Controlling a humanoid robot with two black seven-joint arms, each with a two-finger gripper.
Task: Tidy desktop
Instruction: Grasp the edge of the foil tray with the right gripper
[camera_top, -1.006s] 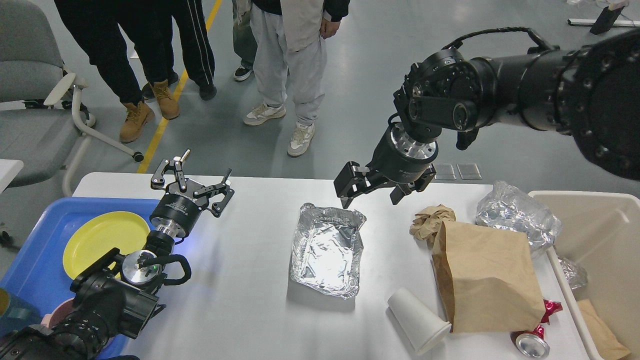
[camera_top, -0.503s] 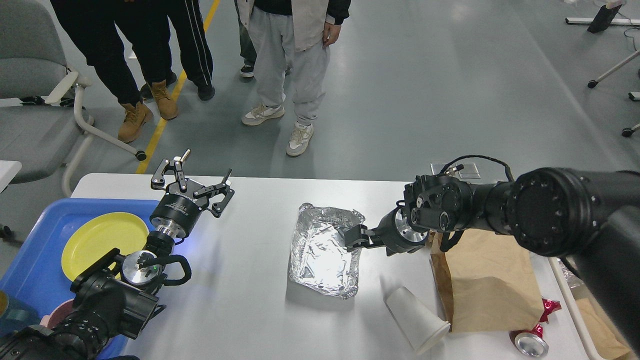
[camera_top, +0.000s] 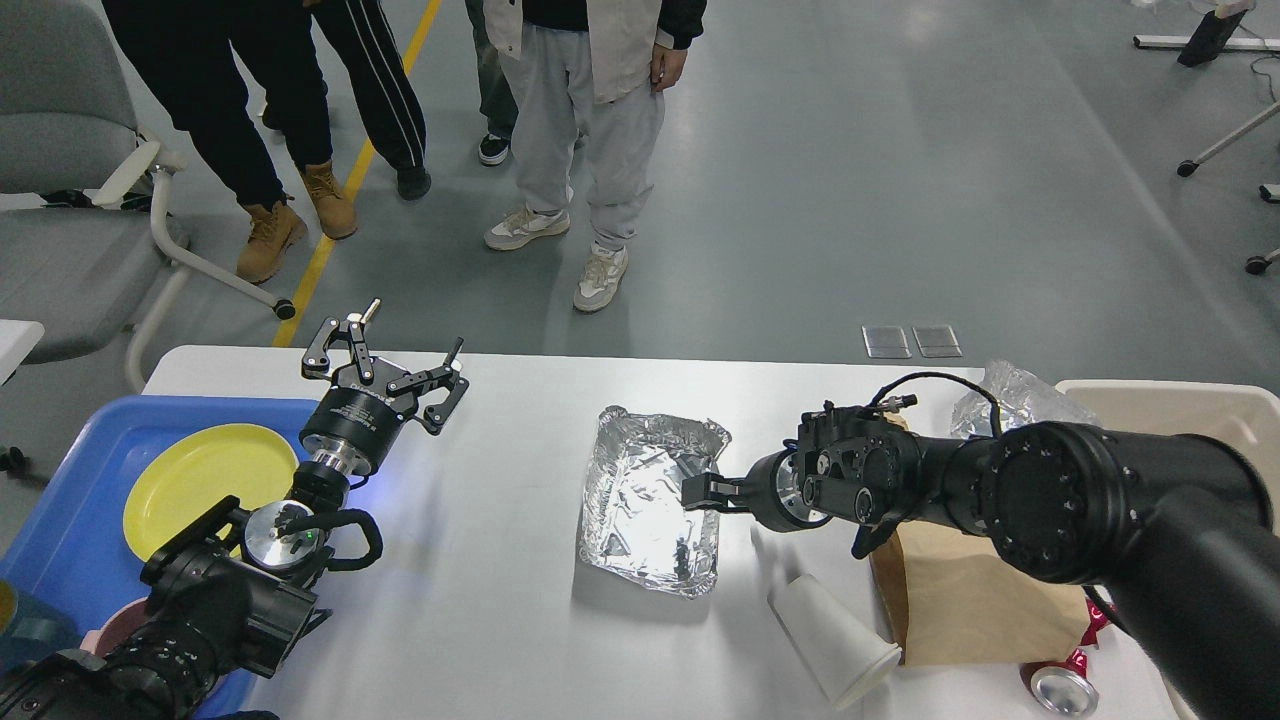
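The white desktop (camera_top: 480, 600) holds a foil tray (camera_top: 650, 510) in the middle, a white paper cup (camera_top: 835, 640) on its side, a brown paper bag (camera_top: 970, 600) and a crushed can (camera_top: 1060, 687) at the front right. My right gripper (camera_top: 702, 492) reaches in low from the right and is at the foil tray's right rim. Its fingers look close together, and I cannot tell whether they pinch the rim. My left gripper (camera_top: 395, 348) is open and empty, held above the table's back left, beside the blue tray (camera_top: 60, 520).
The blue tray holds a yellow plate (camera_top: 200, 480). A beige bin (camera_top: 1180, 410) stands at the right edge, with crumpled clear wrap (camera_top: 1010, 395) beside it. Several people stand behind the table's far edge. A grey chair (camera_top: 70, 200) is at the back left.
My right arm has come down from above the table's back edge to table height. Its gripper now points left at the foil tray's right rim. The left arm has not moved.
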